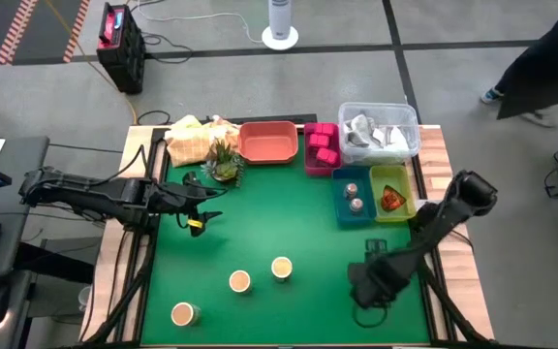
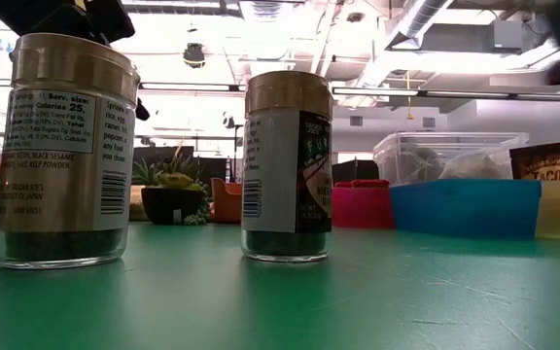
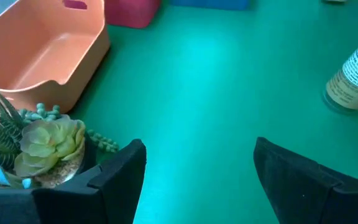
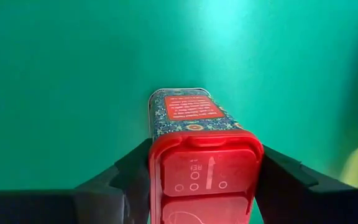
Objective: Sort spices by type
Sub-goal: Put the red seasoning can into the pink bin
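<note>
The right gripper is working low over the green table near its front right corner, and its two fingers are pressing against the sides of a red-capped tin with a patterned blue body and a red label, which is upright; the jaws are standing partly apart, filled by the tin between them. The left gripper is hanging over the left side of the table, just in front of the small potted plant, its fingers spread partway with nothing between them. Three tan-lidded spice jars are standing along the front of the table: one near the front left corner, one further in, and one close to the middle. Along the back edge an orange tray is sitting empty, with a pink tray of pink packets beside it. To the right, a blue tray is holding two small grey jars, and a yellow-green tray touching it is holding a red-orange packet. A clear plastic box is sitting at the back right corner.
</note>
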Tool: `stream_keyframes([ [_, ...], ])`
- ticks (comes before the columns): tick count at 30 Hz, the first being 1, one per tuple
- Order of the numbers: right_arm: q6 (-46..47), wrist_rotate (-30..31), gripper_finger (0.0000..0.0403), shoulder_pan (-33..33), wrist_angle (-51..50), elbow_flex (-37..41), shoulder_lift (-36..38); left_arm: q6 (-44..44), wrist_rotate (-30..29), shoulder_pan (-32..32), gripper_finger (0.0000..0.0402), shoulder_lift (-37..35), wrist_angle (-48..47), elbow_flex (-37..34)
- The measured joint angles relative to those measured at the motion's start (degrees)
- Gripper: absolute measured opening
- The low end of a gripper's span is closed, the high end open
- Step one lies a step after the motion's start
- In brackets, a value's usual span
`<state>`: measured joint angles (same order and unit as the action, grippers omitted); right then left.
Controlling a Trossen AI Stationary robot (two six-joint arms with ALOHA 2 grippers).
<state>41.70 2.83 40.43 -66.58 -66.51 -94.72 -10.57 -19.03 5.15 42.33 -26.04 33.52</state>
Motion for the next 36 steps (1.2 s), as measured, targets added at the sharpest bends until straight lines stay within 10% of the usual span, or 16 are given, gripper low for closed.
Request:
stream_keyframes([
  [12,-27.71,7.8,0.0246,-28.49,-1.59,-16.38,0.07,1.23,-3.54,-0.01,0.0286,0.0,0.31,0.0],
  [23,-20.68,9.94,0.0246,-57.21,10.9,-21.11,0.06,0.27,-3.43,-0.01,0.0286,0.0,1.53,0.0],
  [36,-17.52,8.71,0.0246,-69.42,24.68,-21.17,-3.33,2.77,-1.94,-0.01,0.0286,0.02,3.37,0.0],
])
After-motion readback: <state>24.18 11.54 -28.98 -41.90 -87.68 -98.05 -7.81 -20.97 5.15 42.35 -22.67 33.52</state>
